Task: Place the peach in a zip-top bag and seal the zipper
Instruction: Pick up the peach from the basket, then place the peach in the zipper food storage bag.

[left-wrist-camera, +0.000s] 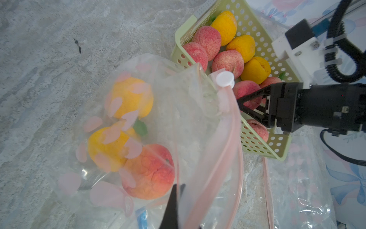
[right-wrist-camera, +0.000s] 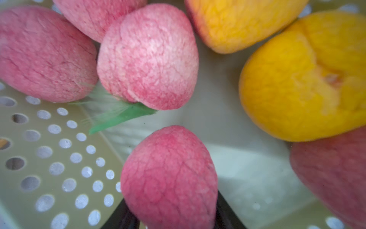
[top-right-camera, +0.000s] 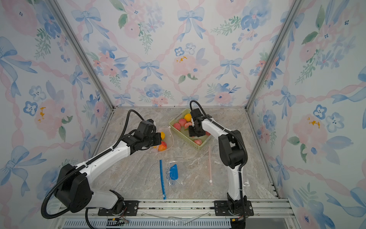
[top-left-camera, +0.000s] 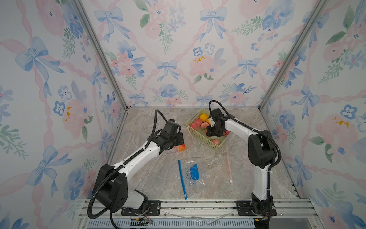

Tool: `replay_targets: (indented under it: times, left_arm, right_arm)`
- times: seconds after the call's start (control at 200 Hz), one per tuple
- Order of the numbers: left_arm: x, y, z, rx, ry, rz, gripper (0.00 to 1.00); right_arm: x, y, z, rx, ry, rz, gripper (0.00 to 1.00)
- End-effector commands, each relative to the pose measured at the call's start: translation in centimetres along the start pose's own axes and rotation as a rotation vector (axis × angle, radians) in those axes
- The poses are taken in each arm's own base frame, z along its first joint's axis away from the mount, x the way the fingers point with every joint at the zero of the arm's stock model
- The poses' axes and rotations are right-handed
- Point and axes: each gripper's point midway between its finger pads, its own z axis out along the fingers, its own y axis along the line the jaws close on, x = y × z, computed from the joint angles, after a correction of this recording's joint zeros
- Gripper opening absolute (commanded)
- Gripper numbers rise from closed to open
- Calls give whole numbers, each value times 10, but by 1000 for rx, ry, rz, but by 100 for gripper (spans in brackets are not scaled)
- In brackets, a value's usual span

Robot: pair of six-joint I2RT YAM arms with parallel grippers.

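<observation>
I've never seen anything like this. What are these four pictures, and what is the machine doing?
It is a robot with two arms mounted at the front of a marble-look table. Two pictures look down on the whole scene from above. The other two come from a small camera on each wrist.

On the table are a green basket of pink and yellow peaches and a flat bag with a blue zipper.

The left arm has its jaws shut on the rim of a zip-top bag holding three fruits. The right arm reaches into the basket, with its jaws on either side of a pink peach. They grip it.
</observation>
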Motion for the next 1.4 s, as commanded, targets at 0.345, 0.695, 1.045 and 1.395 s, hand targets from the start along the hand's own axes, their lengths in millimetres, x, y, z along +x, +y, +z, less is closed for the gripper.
replay_targets:
  times: [0.345,0.695,1.045,1.395]
  left_arm:
    - [-1,-2,4,7,8,7,0]
    - [-5,-6,2,22,3,10,0]
    - [-4,-9,-7,47,-4,13,0]
    - [-2,-8,-9,47,-5,12,0]
  right_arm:
    - [-2,47,-101,-36,-235,-82,44]
    - [26,152,-169,-307,-369,-161,46]
    - [47,194,-118,-334,-242,-166,45]
    - [39,192,-86,-235,-210,-147,58]
